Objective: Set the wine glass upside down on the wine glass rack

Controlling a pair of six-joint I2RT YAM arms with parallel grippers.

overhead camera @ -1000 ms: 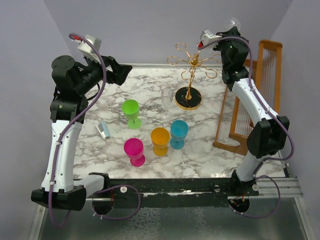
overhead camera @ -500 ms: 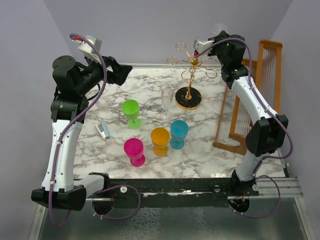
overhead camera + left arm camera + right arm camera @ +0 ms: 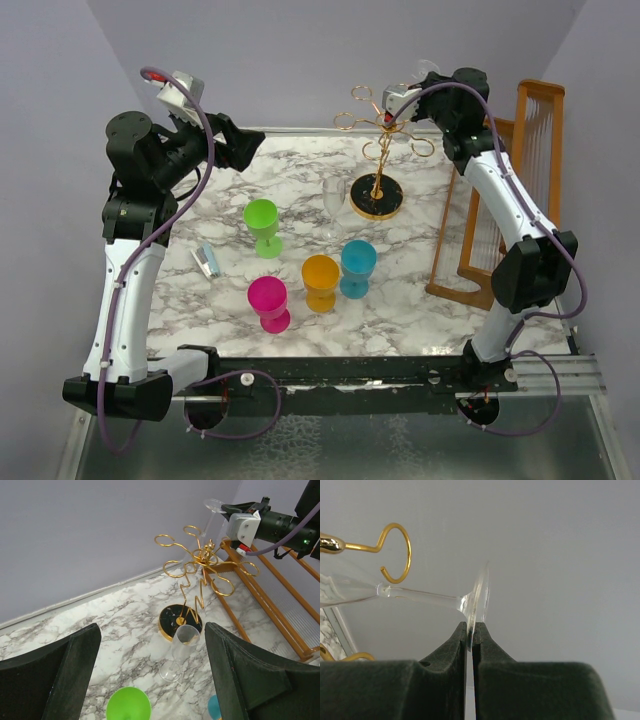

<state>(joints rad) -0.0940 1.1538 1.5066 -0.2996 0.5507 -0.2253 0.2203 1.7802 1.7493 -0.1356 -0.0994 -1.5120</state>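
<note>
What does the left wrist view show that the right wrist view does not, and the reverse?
Only the left wrist view: the black base of the wine glass rack, a clear glass standing beside it, a green cup and the wooden frame. Only the right wrist view: a close look at the right pincer shut on the foot of the wine glass. Both: the held wine glass and the rack's gold ring arms.
</note>
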